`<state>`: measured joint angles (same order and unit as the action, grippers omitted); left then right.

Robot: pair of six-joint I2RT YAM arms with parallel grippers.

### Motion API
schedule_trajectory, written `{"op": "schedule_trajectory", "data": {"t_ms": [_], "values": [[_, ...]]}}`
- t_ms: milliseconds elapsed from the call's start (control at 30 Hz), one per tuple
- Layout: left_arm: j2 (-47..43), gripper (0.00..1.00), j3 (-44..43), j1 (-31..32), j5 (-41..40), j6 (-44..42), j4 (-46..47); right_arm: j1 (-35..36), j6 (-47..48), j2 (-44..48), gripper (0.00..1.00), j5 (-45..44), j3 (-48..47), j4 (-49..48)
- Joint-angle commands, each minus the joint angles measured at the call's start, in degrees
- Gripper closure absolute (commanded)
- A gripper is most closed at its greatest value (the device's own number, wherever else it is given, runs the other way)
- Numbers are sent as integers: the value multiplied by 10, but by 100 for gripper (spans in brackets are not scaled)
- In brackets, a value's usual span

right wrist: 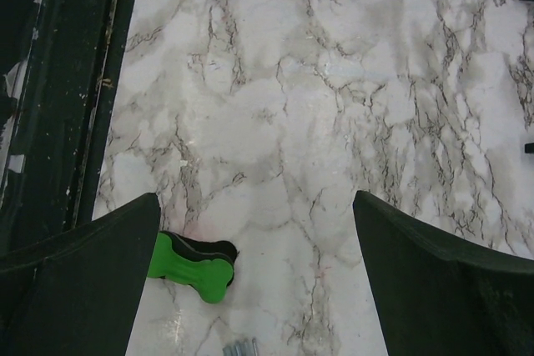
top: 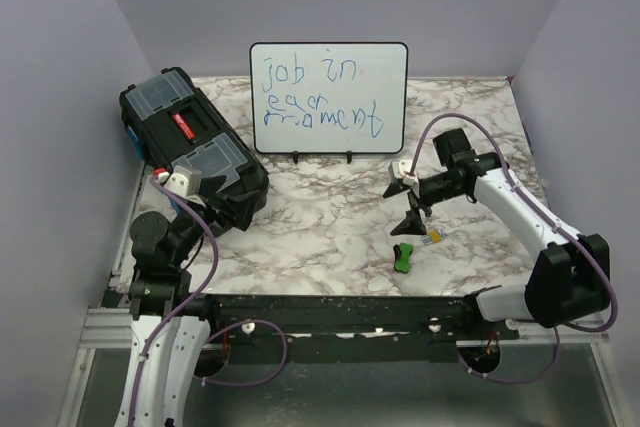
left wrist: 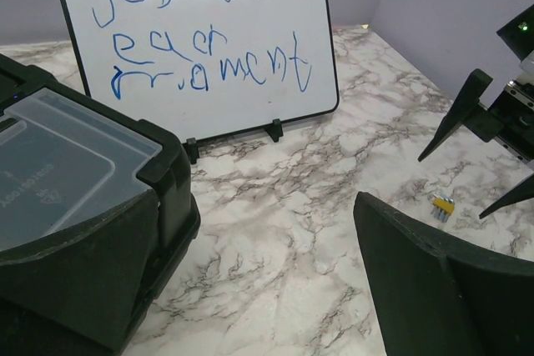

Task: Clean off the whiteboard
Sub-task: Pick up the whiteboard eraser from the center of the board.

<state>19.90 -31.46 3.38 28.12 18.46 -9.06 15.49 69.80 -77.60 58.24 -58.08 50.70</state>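
Small green-and-black eraser block [top: 403,256]: on marble tabletop [top: 320,217], near right pincer [top: 402,205].
Right pincer: spread wide, empty.
Left pincer [top: 200,187]: spread wide, empty, beside black plastic toolbox [top: 195,147].
White black-framed whiteboard [top: 329,97]: upright at far edge, long side left-to-right, blue writing faces arms.

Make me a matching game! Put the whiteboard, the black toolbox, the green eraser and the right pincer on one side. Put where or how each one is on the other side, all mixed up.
1. whiteboard
2. black toolbox
3. green eraser
4. right pincer

A. lying flat near the front of the table
B. open, above the marble top
C. upright at the back, with blue writing
D. on the left side

Pairs: 1-C, 2-D, 3-A, 4-B
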Motion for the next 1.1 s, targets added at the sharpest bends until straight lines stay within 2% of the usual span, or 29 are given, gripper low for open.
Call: {"op": "schedule_trajectory", "data": {"t_ms": [0,233,367,500,900,1067], "values": [[-7,1,1,0,14,1,13,13,58,-12,0,-22,-11,41],[-10,1,3,1,16,1,16,60,60,9,0,-134,34,-15],[-9,1,3,1,15,1,15,71,78,7,0,-138,32,-10],[-7,1,3,1,17,2,17,82,151,0,0,-135,41,11],[-4,1,5,1,18,2,19,108,177,-2,0,-158,53,16],[0,1,4,1,21,2,18,134,181,-11,8,-196,58,14]]}}
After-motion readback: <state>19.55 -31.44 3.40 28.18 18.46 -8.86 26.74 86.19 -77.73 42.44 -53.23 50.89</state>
